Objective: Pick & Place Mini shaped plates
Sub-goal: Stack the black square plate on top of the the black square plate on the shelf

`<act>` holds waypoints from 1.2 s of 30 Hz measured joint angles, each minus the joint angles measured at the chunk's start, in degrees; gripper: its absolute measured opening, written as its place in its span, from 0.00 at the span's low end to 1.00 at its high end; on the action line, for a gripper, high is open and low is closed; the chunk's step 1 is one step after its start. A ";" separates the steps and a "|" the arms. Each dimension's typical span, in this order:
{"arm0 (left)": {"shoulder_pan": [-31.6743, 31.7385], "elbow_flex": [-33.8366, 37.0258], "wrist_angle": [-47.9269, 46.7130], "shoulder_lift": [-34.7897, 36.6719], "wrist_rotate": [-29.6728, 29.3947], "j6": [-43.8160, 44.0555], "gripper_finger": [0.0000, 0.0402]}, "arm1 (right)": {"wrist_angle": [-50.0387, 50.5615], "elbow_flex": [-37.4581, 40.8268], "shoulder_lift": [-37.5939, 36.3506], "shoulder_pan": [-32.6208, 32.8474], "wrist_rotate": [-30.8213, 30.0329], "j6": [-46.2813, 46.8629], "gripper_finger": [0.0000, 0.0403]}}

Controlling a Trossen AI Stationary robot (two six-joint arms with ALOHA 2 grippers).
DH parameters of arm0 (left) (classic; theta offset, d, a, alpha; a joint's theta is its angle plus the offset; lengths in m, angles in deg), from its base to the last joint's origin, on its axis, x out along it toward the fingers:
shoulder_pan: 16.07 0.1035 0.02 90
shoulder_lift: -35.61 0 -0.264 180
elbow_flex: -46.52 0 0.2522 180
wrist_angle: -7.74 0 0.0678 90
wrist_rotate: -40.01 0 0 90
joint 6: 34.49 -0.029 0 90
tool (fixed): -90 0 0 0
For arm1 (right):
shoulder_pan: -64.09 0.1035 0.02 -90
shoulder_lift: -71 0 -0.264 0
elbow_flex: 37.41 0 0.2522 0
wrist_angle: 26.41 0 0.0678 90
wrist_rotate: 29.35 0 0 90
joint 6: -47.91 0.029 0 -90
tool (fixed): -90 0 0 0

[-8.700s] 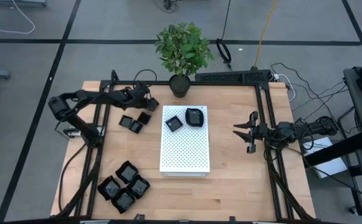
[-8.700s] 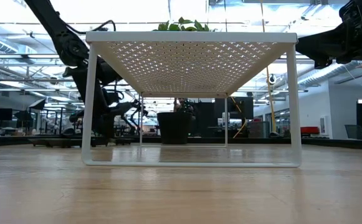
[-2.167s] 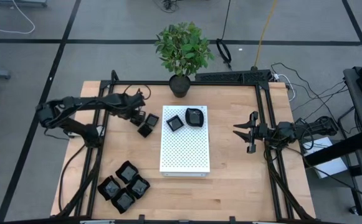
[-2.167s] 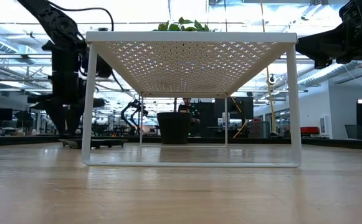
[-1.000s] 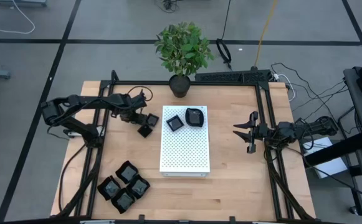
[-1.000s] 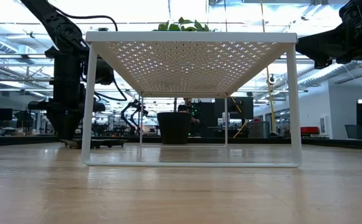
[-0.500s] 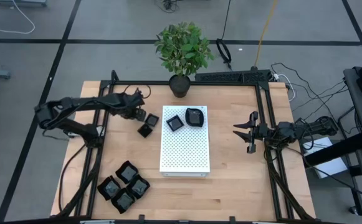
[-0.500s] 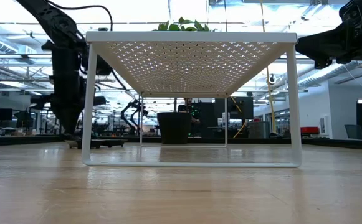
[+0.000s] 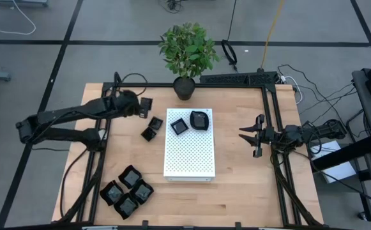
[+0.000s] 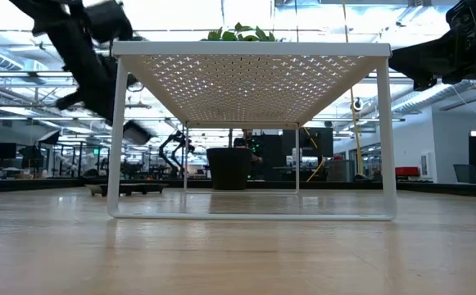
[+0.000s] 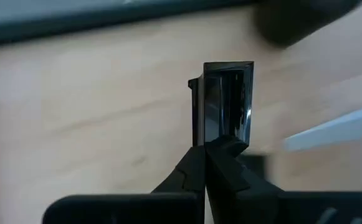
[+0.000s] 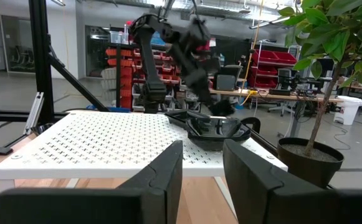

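Left gripper (image 9: 142,105) lifted since earlier, fingers pinching small square plate (image 11: 225,102); right gripper (image 9: 248,136) spread, idle.

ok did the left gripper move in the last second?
Yes. The left gripper, shut on a small square plate, has lifted off the table and now sits farther from the white board.

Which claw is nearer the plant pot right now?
Left. The left claw, shut on a small plate, is just left of the pot; the right claw waits off the board's right side.
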 joint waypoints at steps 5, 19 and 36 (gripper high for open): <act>-4.91 0.00 15.51 3.11 2.53 -6.37 0.01 | 0.00 0.01 -0.02 0.00 0.00 0.00 0.25; -14.62 -18.34 9.51 -8.11 11.54 -17.16 0.00 | 0.01 0.01 0.00 0.00 0.00 -0.02 0.25; -16.71 -35.10 -11.09 -25.80 16.05 -22.92 0.00 | 0.00 0.02 -0.02 0.00 0.00 -0.02 0.25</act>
